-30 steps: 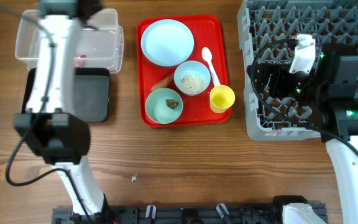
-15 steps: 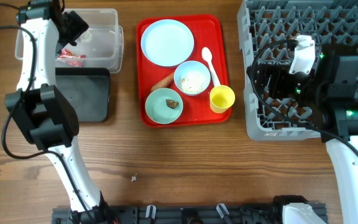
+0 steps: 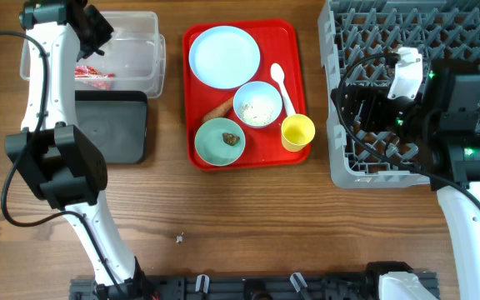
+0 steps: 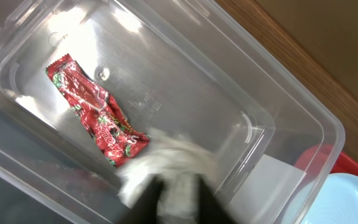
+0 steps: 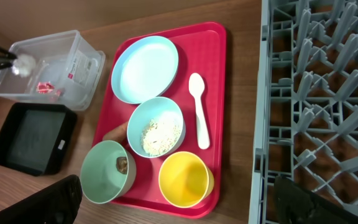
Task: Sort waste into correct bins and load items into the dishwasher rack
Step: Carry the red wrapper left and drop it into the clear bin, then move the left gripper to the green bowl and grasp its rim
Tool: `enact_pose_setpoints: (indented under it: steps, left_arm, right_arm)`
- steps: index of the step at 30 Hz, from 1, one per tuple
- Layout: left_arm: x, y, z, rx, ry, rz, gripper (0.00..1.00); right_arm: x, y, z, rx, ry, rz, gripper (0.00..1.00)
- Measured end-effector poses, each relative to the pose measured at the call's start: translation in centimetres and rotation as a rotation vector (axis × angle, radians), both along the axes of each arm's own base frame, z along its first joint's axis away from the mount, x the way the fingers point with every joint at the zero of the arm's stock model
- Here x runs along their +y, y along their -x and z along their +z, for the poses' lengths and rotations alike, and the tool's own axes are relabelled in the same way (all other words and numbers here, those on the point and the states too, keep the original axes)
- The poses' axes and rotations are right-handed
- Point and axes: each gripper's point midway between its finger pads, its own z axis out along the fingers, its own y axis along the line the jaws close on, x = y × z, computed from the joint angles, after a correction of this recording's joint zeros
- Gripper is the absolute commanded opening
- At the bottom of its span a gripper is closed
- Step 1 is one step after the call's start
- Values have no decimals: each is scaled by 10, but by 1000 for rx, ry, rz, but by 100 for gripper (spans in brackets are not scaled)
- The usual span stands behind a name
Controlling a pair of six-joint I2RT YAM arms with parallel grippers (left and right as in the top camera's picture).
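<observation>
Wrapper (image 4: 98, 115): red with white print, not legible; it lies inside the clear tub (image 4: 272, 134). White sticker (image 5: 73, 62) on the tub wall: text unreadable. Left pincer (image 4: 173, 202): pressed together on a white crumpled wad (image 4: 166, 165), above the tub. Right pincer (image 5: 178, 186): spread wide, gripping nothing, above the dishwasher rack (image 5: 316, 93) on the counter (image 3: 248, 217).

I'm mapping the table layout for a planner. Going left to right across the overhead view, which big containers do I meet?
clear plastic tub → red serving tray → dishwasher rack. The black tray sits under the tub's span, so it is left out.
</observation>
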Motion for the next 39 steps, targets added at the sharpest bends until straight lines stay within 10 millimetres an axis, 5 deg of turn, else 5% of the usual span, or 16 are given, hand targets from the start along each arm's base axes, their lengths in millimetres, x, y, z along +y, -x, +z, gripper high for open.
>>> enact_pose_setpoints:
  steps: [1, 2, 4, 5, 9, 11, 13, 20, 27, 33, 39]
  left_arm:
    - [-1, 0, 0, -1, 2, -3, 52]
    - [-1, -1, 0, -3, 3, -13, 61]
    - [-6, -3, 1, -11, 25, -26, 96]
    - [-9, -3, 1, -13, 41, -35, 99]
    - [-23, -5, 1, -22, 110, -75, 99]
    - [-33, -5, 2, -28, 153, -124, 79]
    - [-46, -2, 2, -21, 201, -190, 72]
    - [-86, 33, 11, 72, 288, -332, 83]
    - [-126, 97, 45, 203, 293, -408, 88]
    - [-171, 141, 35, 386, 135, -518, 85]
    - [-249, 172, 9, 451, 24, -699, 81]
  right_arm:
    - [0, 0, 0, 0, 0, 0, 100]
    - [0, 0, 0, 1, 0, 0, 100]
    - [0, 0, 0, 1, -1, 0, 100]
    - [0, 0, 0, 1, -1, 0, 100]
    - [0, 0, 0, 1, -1, 0, 100]
    - [0, 0, 0, 1, -1, 0, 100]
    - [0, 0, 0, 1, -1, 0, 100]
    - [0, 0, 0, 1, 0, -1, 100]
    - [-1, 0, 0, 0, 2, -3, 100]
    - [-1, 0, 0, 0, 2, -3, 100]
    - [-1, 0, 0, 1, 2, -3, 100]
